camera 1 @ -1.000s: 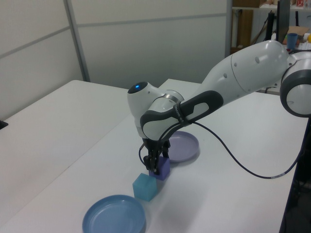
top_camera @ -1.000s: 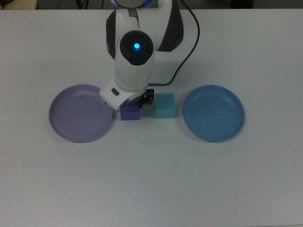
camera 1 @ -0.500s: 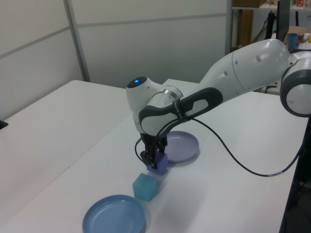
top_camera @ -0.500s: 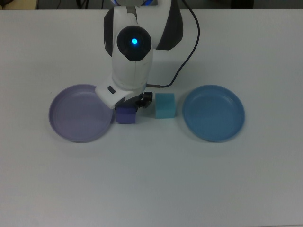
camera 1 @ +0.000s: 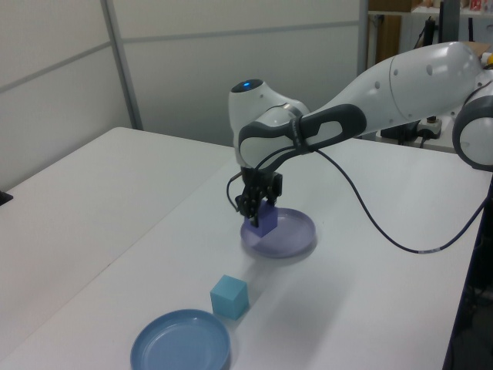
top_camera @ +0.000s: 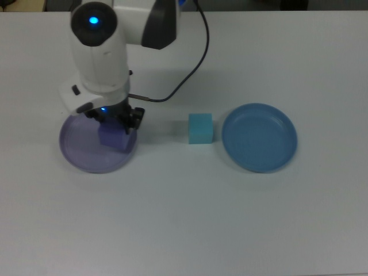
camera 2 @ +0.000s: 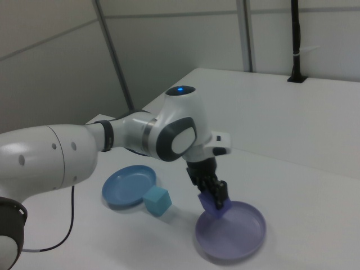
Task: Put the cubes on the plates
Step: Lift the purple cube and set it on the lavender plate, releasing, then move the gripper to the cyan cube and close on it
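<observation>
I am gripping the purple cube [top_camera: 112, 138] in my pincer [top_camera: 113, 123], holding it just over the lavender plate [top_camera: 77, 155] at the top view's left; the teal cube [top_camera: 200, 128] is sitting on the counter [top_camera: 190, 218] beside the blue plate [top_camera: 260, 138].

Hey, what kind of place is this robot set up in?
Probably a lab or office workspace: a white table stands by plain partition walls, and a robot arm on it holds a purple cube above a lavender plate.

No readable text, labels, brands or numbers anywhere in view.
</observation>
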